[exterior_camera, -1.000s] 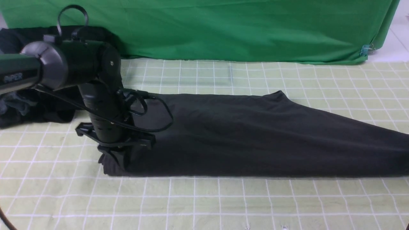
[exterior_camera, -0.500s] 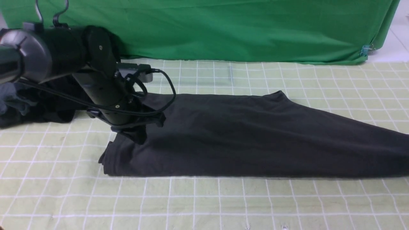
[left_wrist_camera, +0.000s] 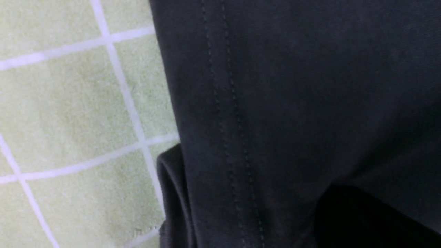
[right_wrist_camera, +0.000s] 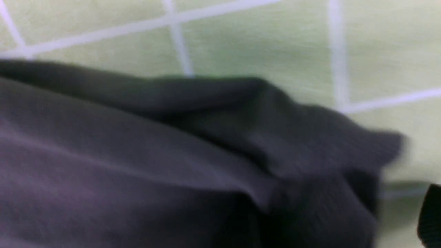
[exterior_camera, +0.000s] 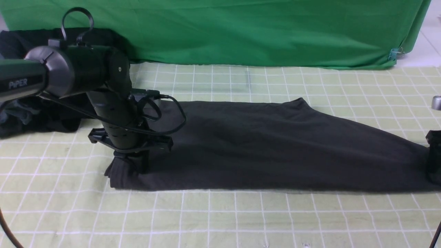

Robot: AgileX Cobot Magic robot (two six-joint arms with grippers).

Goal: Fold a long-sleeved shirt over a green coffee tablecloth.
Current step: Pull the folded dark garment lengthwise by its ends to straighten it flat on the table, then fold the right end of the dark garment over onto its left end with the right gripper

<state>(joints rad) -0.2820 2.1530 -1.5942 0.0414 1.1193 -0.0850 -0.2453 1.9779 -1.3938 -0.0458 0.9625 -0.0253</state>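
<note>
The long-sleeved shirt [exterior_camera: 275,148] lies folded into a long charcoal band across the green coffee tablecloth [exterior_camera: 220,217], and its chest print is hidden. My left gripper [exterior_camera: 131,167] points down onto the shirt's left end, shut and empty. In the left wrist view the stitched hem [left_wrist_camera: 224,103] runs beside one dark finger [left_wrist_camera: 372,220]. My right gripper [exterior_camera: 433,165] shows only partly at the frame's right edge, over the shirt's narrow right end. It is open, with the ribbed cuff [right_wrist_camera: 310,193] between its fingers and one finger [right_wrist_camera: 430,217] beside the cloth.
A plain deep green cloth [exterior_camera: 241,31] hangs along the back, held by a blue clip [exterior_camera: 393,53]. A heap of black clothing with grey-blue fabric [exterior_camera: 20,113] lies at the back left behind my left arm. A black cable [exterior_camera: 175,120] loops from the left wrist over the shirt.
My left gripper, raised above the shirt half a second ago, has come back down onto its left end. My right gripper has entered at the right edge over the shirt's right end.
</note>
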